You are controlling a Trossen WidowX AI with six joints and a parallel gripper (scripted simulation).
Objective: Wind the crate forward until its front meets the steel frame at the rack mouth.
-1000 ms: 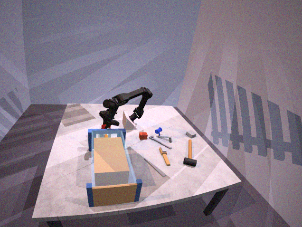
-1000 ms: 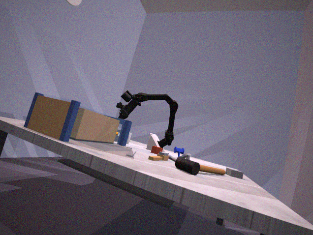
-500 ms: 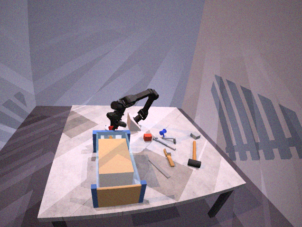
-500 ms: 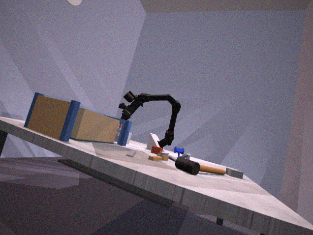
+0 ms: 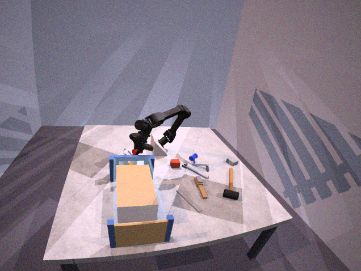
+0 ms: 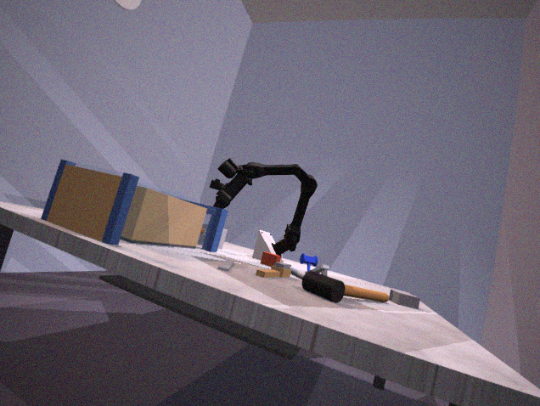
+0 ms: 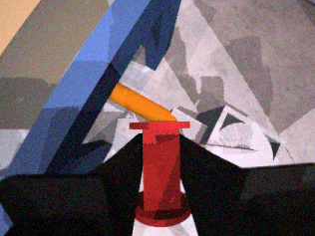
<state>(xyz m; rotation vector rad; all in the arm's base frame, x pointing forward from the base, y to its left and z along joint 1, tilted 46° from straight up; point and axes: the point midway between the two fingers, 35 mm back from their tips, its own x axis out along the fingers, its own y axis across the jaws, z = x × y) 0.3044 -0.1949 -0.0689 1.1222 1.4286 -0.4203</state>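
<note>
The tan crate (image 5: pixel 134 185) (image 6: pixel 167 217) sits flat in the clear-panelled cubby, with a gap between its front and the blue frame (image 5: pixel 132 157) (image 6: pixel 216 228) (image 7: pixel 82 84) at the mouth. An orange strap (image 5: pixel 130 162) (image 7: pixel 142 103) runs out under the frame towards the white winch (image 5: pixel 126 151) (image 7: pixel 234 133). My gripper (image 5: pixel 135 151) (image 7: pixel 157 137) is shut on the red grip (image 5: pixel 134 151) (image 7: pixel 160 173) of the winch handle, just beyond the frame, near the winch. The handle's square key and the winch's round hole are hidden or cannot be made out. In the exterior view the fingertips are hidden behind the frame.
A white wedge-shaped stand (image 5: pixel 157 148) is beside the arm's base. To the right lie a red block (image 5: pixel 175 163), a blue tool (image 5: pixel 193 157), a black-headed mallet (image 5: pixel 230 194), a grey block (image 5: pixel 231 161), a wooden-handled tool (image 5: pixel 201 189) and a flat grey strip (image 5: pixel 189 200).
</note>
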